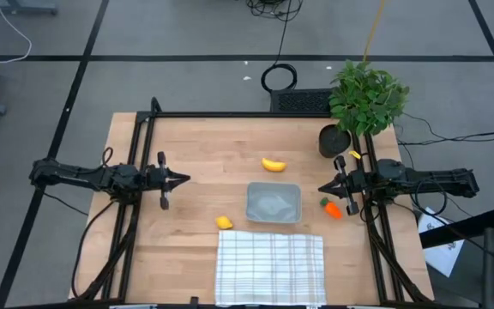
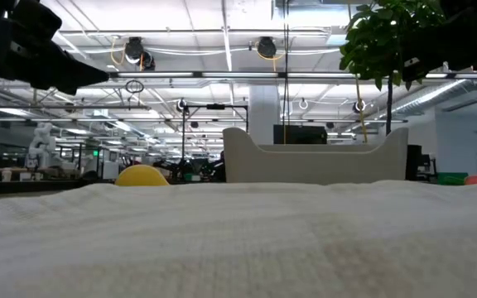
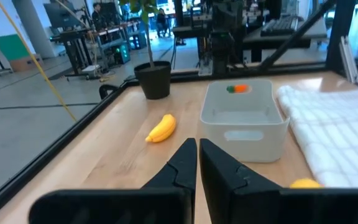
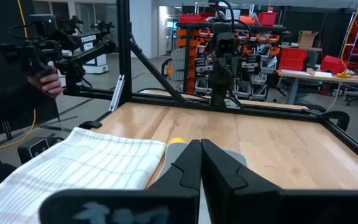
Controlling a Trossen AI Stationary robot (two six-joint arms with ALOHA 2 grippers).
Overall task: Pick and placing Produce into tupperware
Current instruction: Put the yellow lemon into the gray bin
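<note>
Produce scattered loose around empty tupperware [image 1: 274, 202] at mid counter [image 1: 187, 146] — banana [image 1: 273, 164] beyond, lemon [image 1: 224, 222] by cloth [image 1: 270, 266], carrot [image 1: 331, 207] beside right claw [image 1: 322, 188]. Left claw [image 1: 185, 179] and right both clenched, grasping nothing. Probably light, hard, slick plastic — best pinched across banana's middle, carrot's thick body.

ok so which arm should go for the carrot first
The right arm, probably. The carrot lies just below the right gripper, at the tupperware's right side. The left gripper waits across the table, nearer the lemon. Both grippers are shut and hold nothing.
</note>
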